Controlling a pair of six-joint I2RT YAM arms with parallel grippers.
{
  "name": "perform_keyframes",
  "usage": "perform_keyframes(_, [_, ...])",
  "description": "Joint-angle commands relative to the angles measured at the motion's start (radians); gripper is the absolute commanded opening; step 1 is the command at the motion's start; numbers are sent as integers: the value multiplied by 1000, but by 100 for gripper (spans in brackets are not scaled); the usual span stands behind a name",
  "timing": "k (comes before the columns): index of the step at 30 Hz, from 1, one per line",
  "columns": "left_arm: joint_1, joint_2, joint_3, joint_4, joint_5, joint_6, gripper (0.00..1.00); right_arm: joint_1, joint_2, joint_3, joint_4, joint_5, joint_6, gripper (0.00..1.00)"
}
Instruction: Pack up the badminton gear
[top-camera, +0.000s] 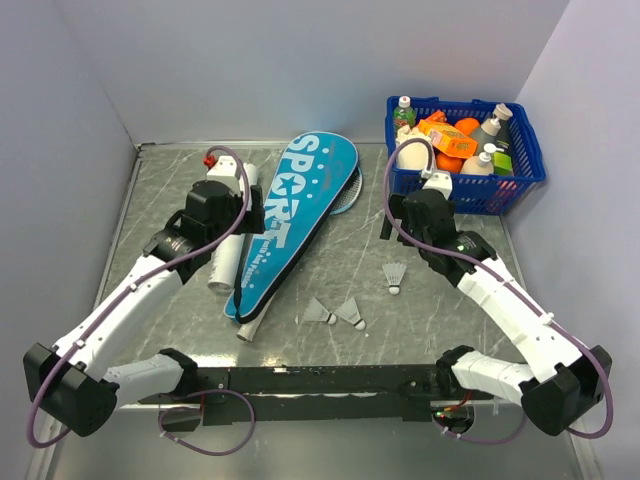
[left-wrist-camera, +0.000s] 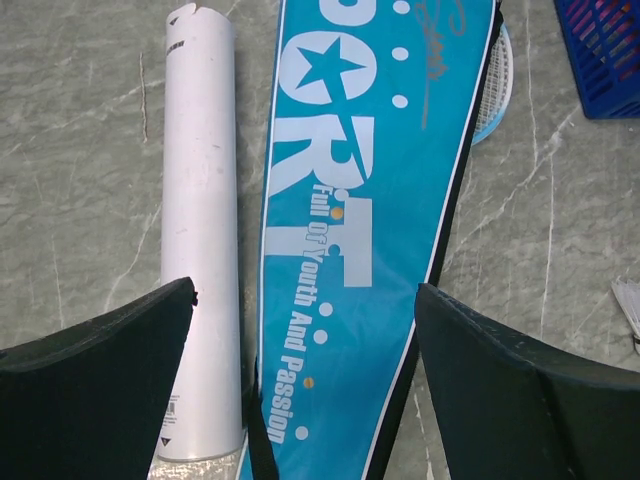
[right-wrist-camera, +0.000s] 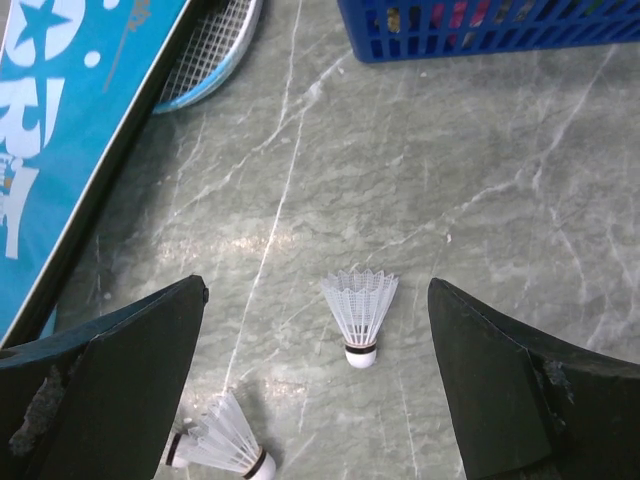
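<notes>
The blue SPORT bag lies slanted at the table's middle, and a racket head pokes out from under its right edge. A long white tube lies along its left side. Three white shuttlecocks lie loose: one to the right, two near the front. My left gripper hangs open above the bag and tube, holding nothing. My right gripper is open above one shuttlecock, with another by its left finger.
A blue mesh basket full of bottles and packets stands at the back right, close behind my right gripper. Grey walls close in the table on the left, back and right. A racket handle sticks out below the bag's narrow end.
</notes>
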Motion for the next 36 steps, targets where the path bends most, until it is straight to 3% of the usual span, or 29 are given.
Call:
perform_keyframes(1, [-3, 22, 96, -45, -27, 8, 96, 5, 30, 73, -44, 32, 8, 100])
perform_keyframes(6, [-6, 79, 173, -157, -124, -14, 96, 5, 36, 39, -9, -19, 5, 100])
perform_keyframes(13, [31, 232, 354, -261, -216, 69, 97, 6, 88, 50, -20, -140, -6, 100])
perform_keyframes(17, [188, 346, 425, -272, -66, 100, 97, 6, 53, -4, 49, -264, -23, 100])
perform_keyframes(21, [270, 483, 472, -237, 8, 172, 99, 8, 25, -56, 97, -367, -32, 100])
perform_keyframes(25, [342, 606, 578, -232, 214, 207, 92, 8, 27, -62, 89, -391, -8, 100])
perform_keyframes(36, [365, 836, 713, -163, 394, 379, 96, 8, 22, -104, 111, -468, -12, 100])
